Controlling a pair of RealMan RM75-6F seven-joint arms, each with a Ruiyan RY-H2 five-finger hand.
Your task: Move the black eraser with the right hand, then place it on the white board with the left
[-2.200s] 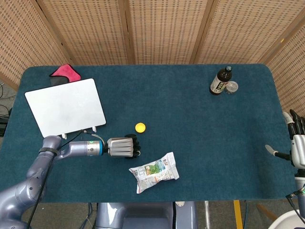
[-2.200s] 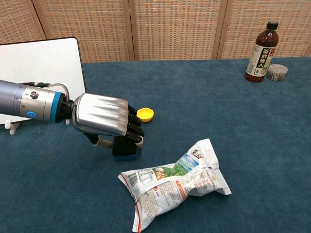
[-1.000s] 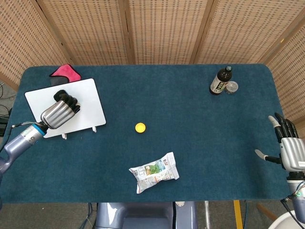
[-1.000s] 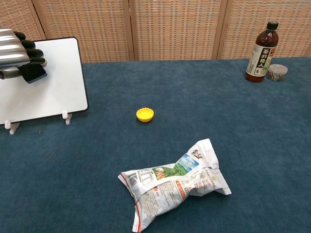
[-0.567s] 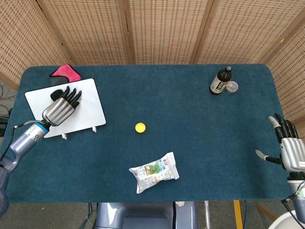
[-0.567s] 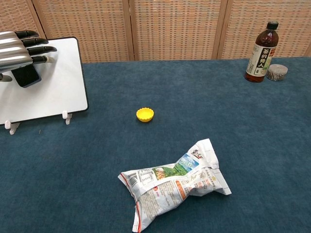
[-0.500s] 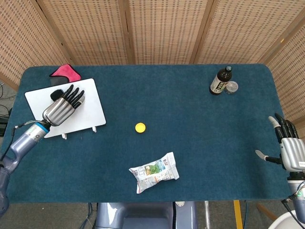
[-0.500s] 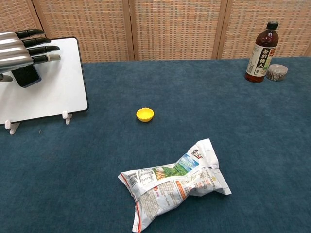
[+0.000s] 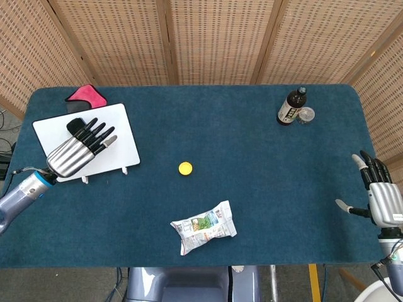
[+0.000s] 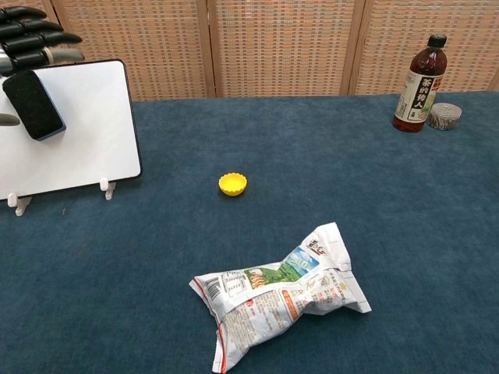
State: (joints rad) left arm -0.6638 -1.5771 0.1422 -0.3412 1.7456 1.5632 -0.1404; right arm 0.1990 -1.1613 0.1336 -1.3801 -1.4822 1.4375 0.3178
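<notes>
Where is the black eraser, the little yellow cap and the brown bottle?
black eraser (image 10: pixel 33 104), chest view, middle of its black face, lying on the white board.
yellow cap (image 10: pixel 232 184), chest view, its hollow middle.
brown bottle (image 10: pixel 414 87), chest view, on its label.

Erasers: one black eraser (image 10: pixel 33 104)
Boards: one white board (image 10: pixel 86 132)
Bottles: one (image 10: pixel 414 73)
Yellow caps: one (image 10: pixel 232 184)
Snack bags: one (image 10: pixel 277 294)
Pink cloths: one (image 9: pixel 85 95)
Small jars: one (image 10: pixel 445 115)
</notes>
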